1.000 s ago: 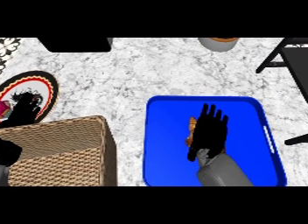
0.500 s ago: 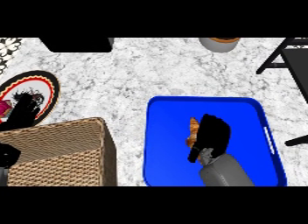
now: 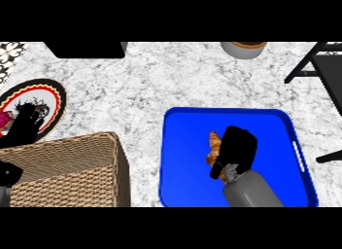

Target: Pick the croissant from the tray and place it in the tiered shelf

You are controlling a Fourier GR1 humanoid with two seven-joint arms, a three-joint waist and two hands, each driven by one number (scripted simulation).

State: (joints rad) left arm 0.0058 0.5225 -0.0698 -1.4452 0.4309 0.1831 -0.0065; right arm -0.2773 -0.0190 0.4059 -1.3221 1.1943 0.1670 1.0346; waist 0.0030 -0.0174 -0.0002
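Croissant (image 3: 214, 148) lies in the blue tray (image 3: 188, 182), showing just at the left edge of our right hand (image 3: 240, 143). We have the fingers curled down over it, covering most of it.

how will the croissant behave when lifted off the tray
Probably light: the croissant is small beside the right hand. Its long narrow shape might pivot in the grasp. It lies flat on the blue tray, so rolling seems unlikely.

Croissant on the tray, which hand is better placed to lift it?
Right: the right hand is curled over the croissant on the blue tray. The left hand rests open far off, beyond the wicker basket.
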